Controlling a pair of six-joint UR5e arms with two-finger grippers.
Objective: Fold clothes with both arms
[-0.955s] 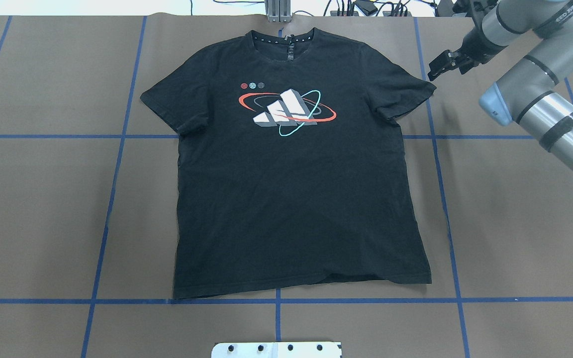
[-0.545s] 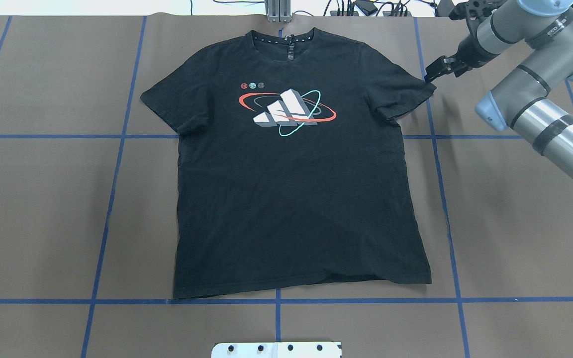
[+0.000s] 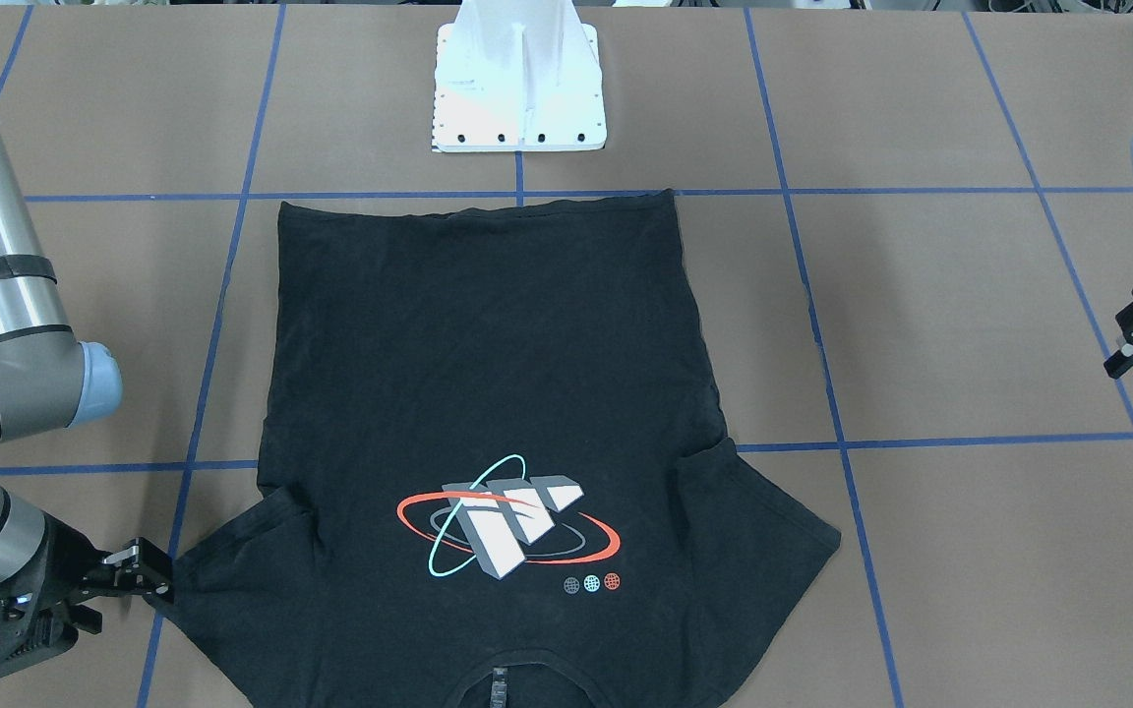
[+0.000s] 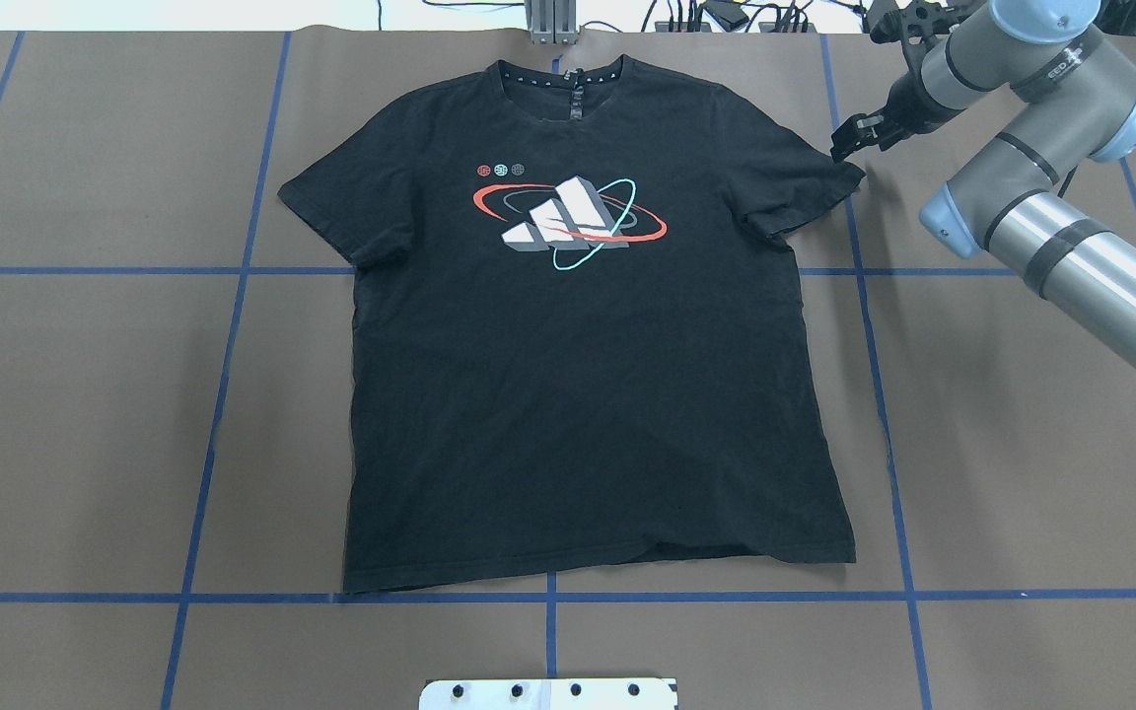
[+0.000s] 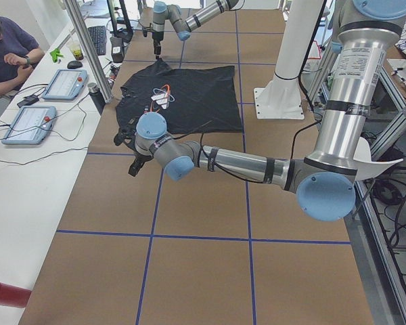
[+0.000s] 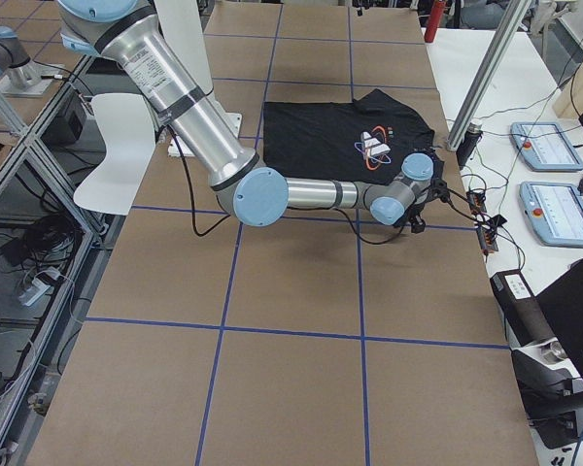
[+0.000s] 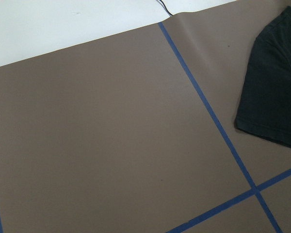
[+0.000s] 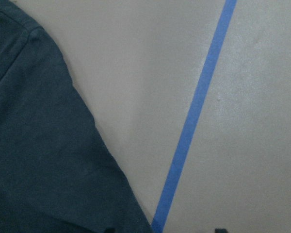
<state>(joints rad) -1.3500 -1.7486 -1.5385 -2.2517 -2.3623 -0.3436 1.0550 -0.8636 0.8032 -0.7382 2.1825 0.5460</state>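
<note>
The right pincer (image 4: 839,146) gaped wide at the T-shirt's (image 4: 578,394) sleeve tip; the left pincer (image 3: 1120,342), also wide, hung well off it.

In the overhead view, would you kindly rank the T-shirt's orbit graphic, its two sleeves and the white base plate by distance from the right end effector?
From the black right end effector:
1. Black T-shirt sleeve, right beside it.
2. Red and cyan orbit graphic, mid-chest.
3. Opposite sleeve, view's left.
4. White base plate, bottom edge.
</note>
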